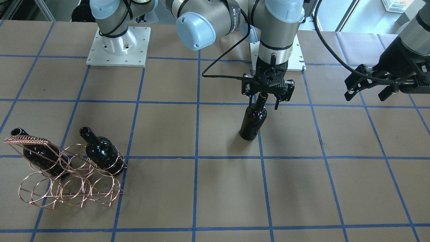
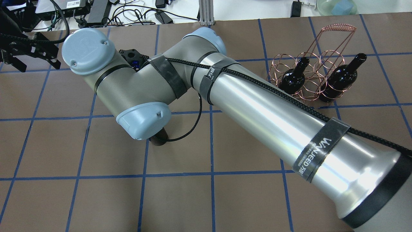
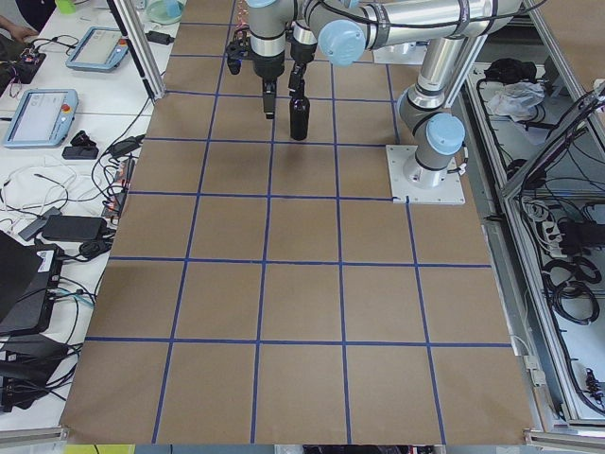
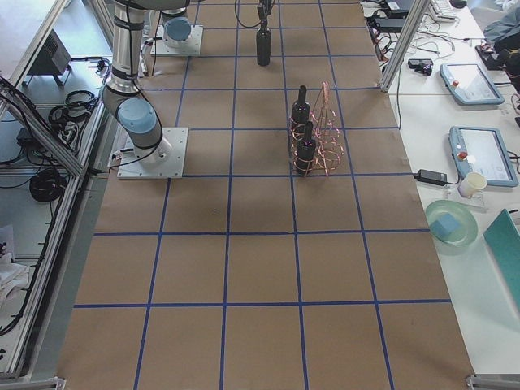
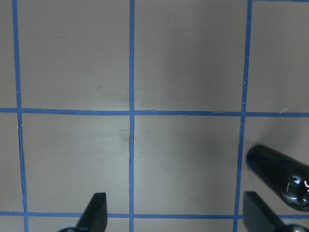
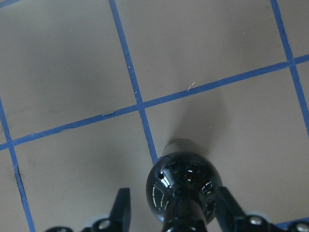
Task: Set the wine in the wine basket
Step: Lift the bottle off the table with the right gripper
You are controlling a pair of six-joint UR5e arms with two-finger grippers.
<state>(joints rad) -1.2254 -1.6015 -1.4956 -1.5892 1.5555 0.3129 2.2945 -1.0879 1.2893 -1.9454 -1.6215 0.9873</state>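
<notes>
- My left gripper [image 1: 367, 95] hangs wide open and empty, well off to the left of the wine [image 1: 253, 121].
- My right gripper [image 1: 264, 102] is the nearer one. The wine stands upright on the table [image 1: 218, 188], its long axis vertical. Its neck rises between my spread fingers [image 6: 123, 205], which flank the glass without gripping it.
- The wine basket [image 1: 72, 181] sits well away to the right, with two bottles [image 1: 100, 153] already in its rings. I judge the carry must go that way.

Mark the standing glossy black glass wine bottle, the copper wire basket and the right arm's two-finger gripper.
Standing glossy black glass wine bottle [image 1: 253, 122]: front-facing view, its body.
Copper wire basket [image 1: 30, 138]: front-facing view, its wrapped handle.
Right gripper [image 1: 263, 105]: front-facing view, midway between its fingertips.
</notes>
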